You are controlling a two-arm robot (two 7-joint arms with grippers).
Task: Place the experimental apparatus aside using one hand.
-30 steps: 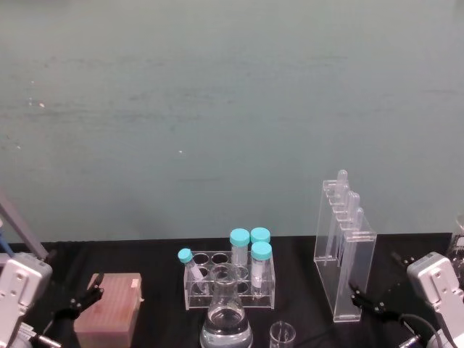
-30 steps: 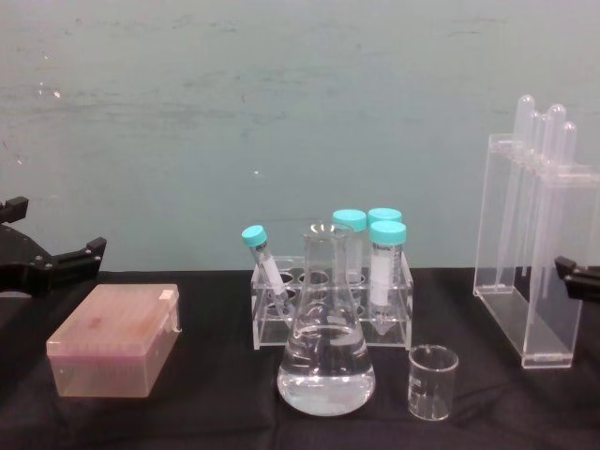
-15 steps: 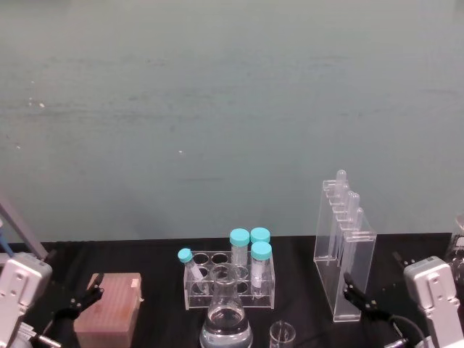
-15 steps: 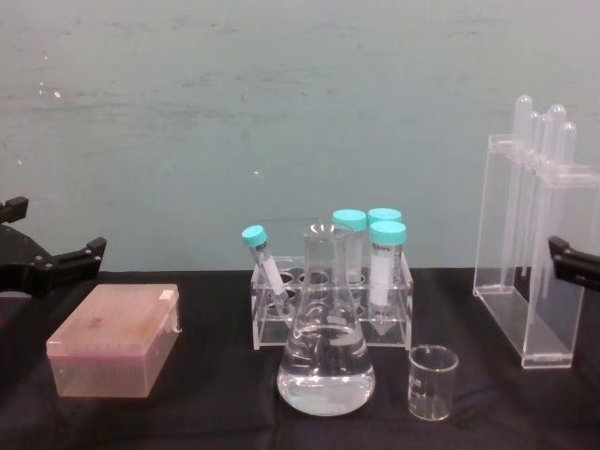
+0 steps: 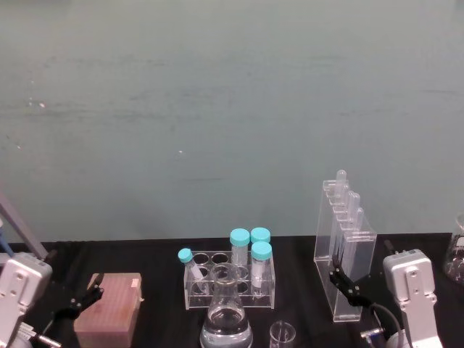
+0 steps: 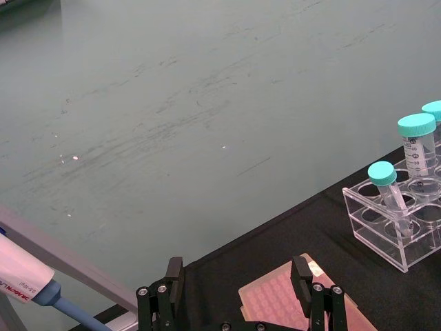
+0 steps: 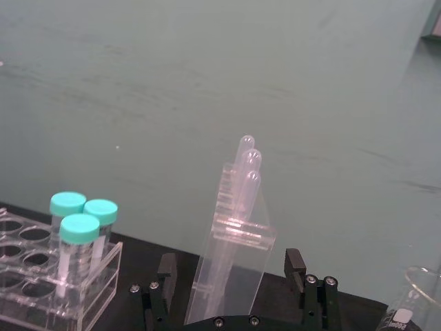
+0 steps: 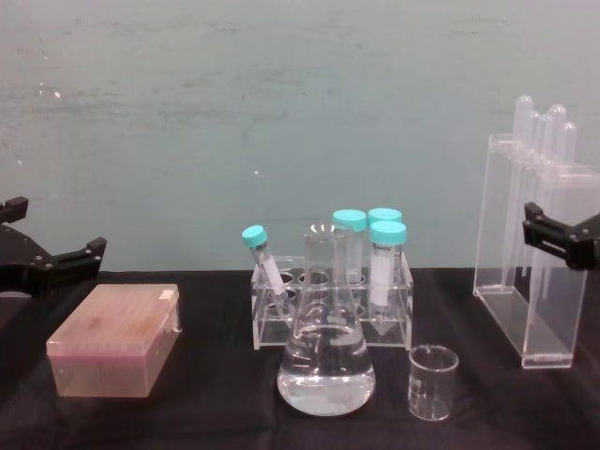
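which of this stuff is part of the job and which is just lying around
Job: conical flask, small beaker, tall test-tube rack, right gripper open at it.
Lying about: pink box, teal-capped tube rack, left gripper parked open far left.

The base of the conical flask point(image 5: 227, 326) and most of the small beaker point(image 5: 282, 335), both left of the tall rack point(image 5: 346, 243), are cut off by the head view's bottom edge. In the chest view, part of the rack's middle is covered by the right gripper point(image 8: 562, 239), whose body is cut off at the edge. A second flask point(image 5: 457, 257), right of the rack, is only partly seen; its print cannot be read.
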